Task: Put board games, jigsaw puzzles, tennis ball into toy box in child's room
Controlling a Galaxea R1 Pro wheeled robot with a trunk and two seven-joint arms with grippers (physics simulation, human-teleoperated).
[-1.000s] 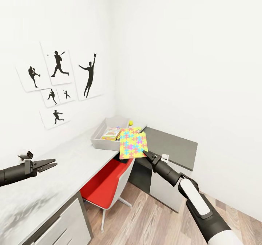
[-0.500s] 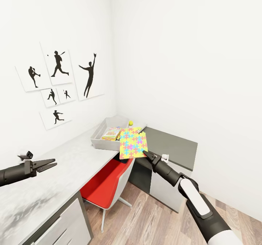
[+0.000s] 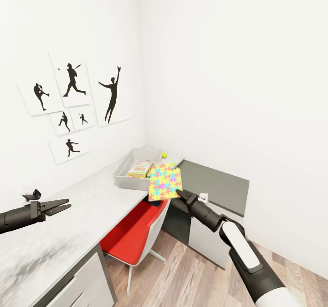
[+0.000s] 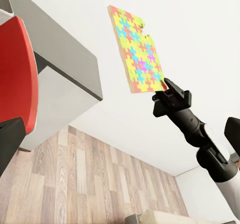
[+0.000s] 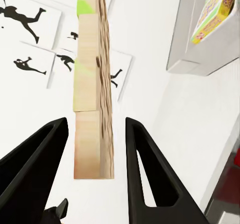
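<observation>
i log: right end effector (image 3: 179, 192) clamped on the thin multicoloured jigsaw puzzle square (image 3: 164, 182), held upright just beside the shallow light-grey toy box (image 3: 124, 178) on the white surface (image 3: 91, 202); left end effector (image 3: 65, 204) wide open, holding nothing.

Your right arm (image 3: 241, 252) reaches fwd from the lower right, black forearm, white upper part. Your right gripper (image 3: 178, 192) pinches the lower corner of a jigsaw puzzle (image 3: 165, 182) and holds it up in the air, tilted a bit. From the R wrist cam, one finger (image 5: 145, 174) sits on each side of the puzzle's edge. Your left arm (image 3: 16, 218) sticks out low on the left, about level. Your left gripper (image 3: 63, 205) has its fingers wide apart, nothing in them.
</observation>
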